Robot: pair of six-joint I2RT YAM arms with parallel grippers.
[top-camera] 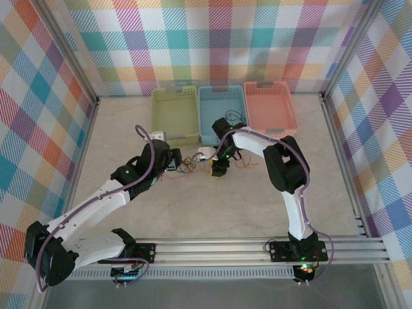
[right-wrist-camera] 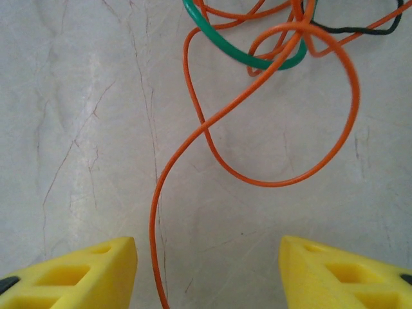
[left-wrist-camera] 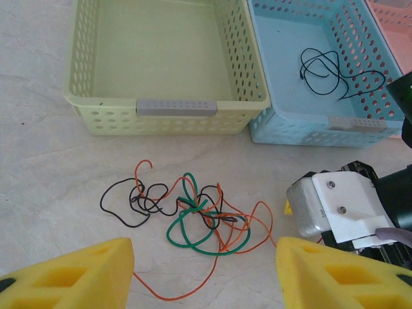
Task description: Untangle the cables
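The tangled cables [left-wrist-camera: 193,215] lie on the marble table in front of the baskets: orange, black and green wires knotted together, also seen from above as the cables [top-camera: 190,167]. My left gripper [left-wrist-camera: 205,277] hovers just short of the knot, open, with nothing between its yellow fingers [left-wrist-camera: 77,277]. My right gripper [top-camera: 219,170] stands at the knot's right side, open. In the right wrist view a long orange cable [right-wrist-camera: 158,212] loops down and passes between the right gripper's [right-wrist-camera: 208,277] wide-apart jaws, close to the left finger [right-wrist-camera: 84,273]. A green cable [right-wrist-camera: 225,48] crosses above.
Three baskets line the back: green basket [top-camera: 174,116], blue basket [top-camera: 219,103] and pink basket [top-camera: 270,109]. A single black cable [left-wrist-camera: 335,71] lies in the blue basket [left-wrist-camera: 322,122]. The right wrist's white housing [left-wrist-camera: 341,206] sits close to the tangle's right.
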